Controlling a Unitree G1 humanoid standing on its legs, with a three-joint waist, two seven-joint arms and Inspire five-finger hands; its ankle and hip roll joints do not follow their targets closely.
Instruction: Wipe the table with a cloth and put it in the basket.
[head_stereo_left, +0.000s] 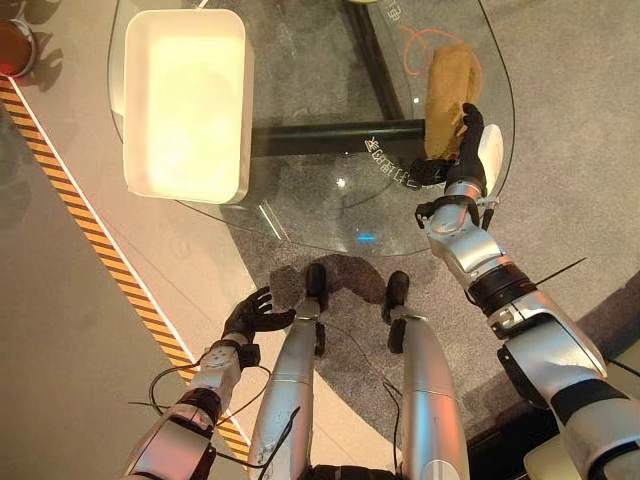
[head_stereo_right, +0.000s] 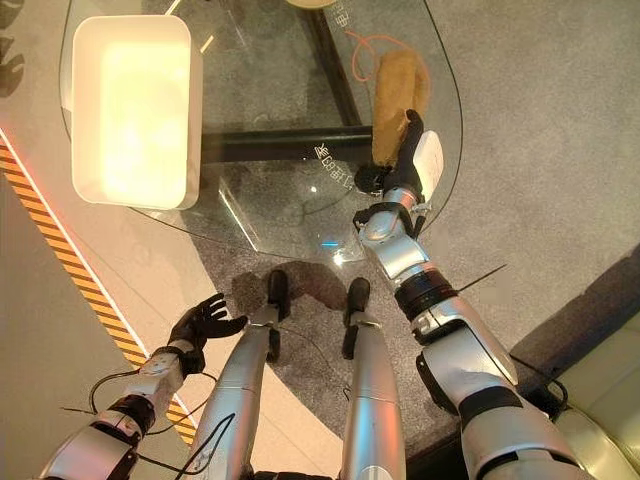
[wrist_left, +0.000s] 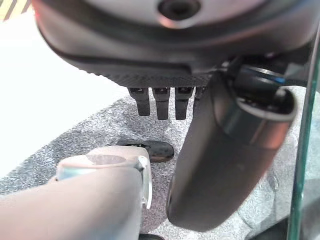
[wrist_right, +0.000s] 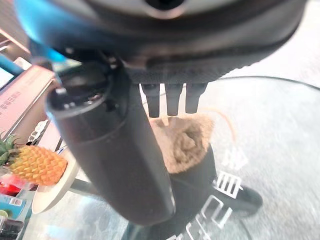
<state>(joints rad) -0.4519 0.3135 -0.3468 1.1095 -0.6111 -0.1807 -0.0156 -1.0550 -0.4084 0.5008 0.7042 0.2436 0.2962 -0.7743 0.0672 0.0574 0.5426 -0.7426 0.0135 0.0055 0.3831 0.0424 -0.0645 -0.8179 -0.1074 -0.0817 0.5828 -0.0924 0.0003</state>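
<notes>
Right hand (head_stereo_left: 468, 150): dark, with a white cover along one side; it is held open at the near end of the cloth at the right part of the table, thumb and fingers apart rather than curled round it.
Cloth (head_stereo_left: 450, 92): tan, soft and fuzzy, bunched into an elongated strip; it rests on the glass top, reaching from the hand toward the far edge.
Orange line (head_stereo_left: 415, 38): thin curved mark on the glass beside the cloth's far end.
Table (head_stereo_left: 300, 215): clear glass top with a rounded edge, carried on a dark bar frame seen through it.
Basket (head_stereo_left: 186, 105): white, rectangular, with rounded corners and smooth walls; it stands on the left part of the table, well apart from the cloth; its interior is washed out by glare.
Pineapple (wrist_right: 37, 164): on a pale round plate (wrist_right: 52, 192), seen past the right thumb.
Left hand (head_stereo_left: 258, 316): low by the striped floor tape (head_stereo_left: 95, 235), off the table, fingers loosely spread and holding nothing.
</notes>
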